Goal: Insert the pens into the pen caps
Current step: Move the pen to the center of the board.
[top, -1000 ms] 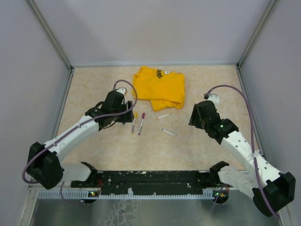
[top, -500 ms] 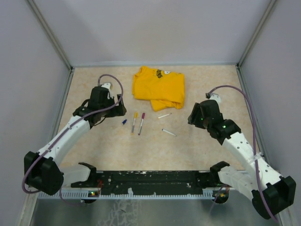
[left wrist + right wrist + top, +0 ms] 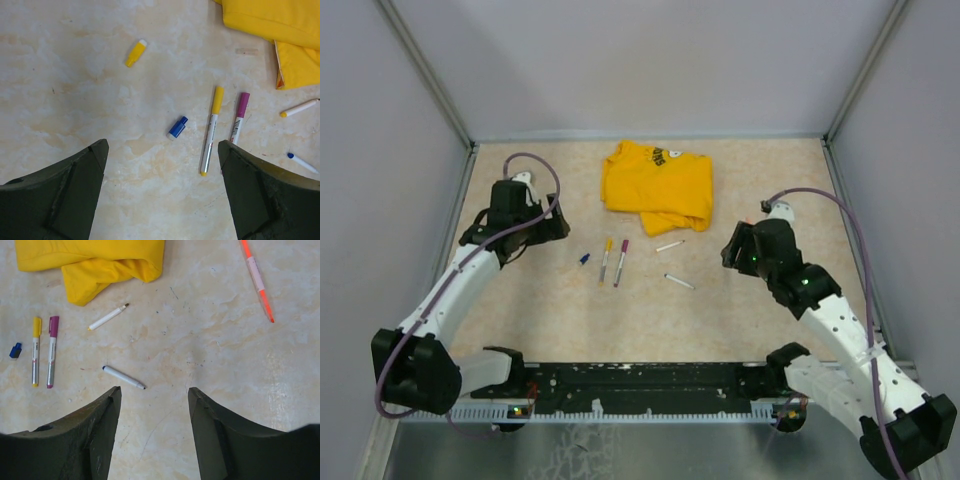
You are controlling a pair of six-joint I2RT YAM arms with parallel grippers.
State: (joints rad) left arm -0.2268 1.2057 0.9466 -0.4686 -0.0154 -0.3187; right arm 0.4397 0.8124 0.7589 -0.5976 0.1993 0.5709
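Note:
A yellow-capped pen (image 3: pixel 606 259) and a magenta-capped pen (image 3: pixel 620 262) lie side by side at mid-table. A loose blue cap (image 3: pixel 584 258) lies just left of them. Two uncapped white pens lie to the right, one (image 3: pixel 670 245) near the shirt and one (image 3: pixel 679 281) nearer. In the left wrist view a loose yellow cap (image 3: pixel 135 53) lies beyond the blue cap (image 3: pixel 177 127). An orange pen (image 3: pixel 257 280) lies at far right. My left gripper (image 3: pixel 556 228) is open and empty, left of the blue cap. My right gripper (image 3: pixel 728 248) is open and empty, right of the white pens.
A folded yellow T-shirt (image 3: pixel 658 185) lies at the back centre, just beyond the pens. Grey walls close the table on the left, back and right. A black rail (image 3: pixel 640 380) runs along the near edge between the arm bases.
My left gripper has drawn back to the left, away from the capped pens, and the blue cap has come into view. My right arm has hardly moved.

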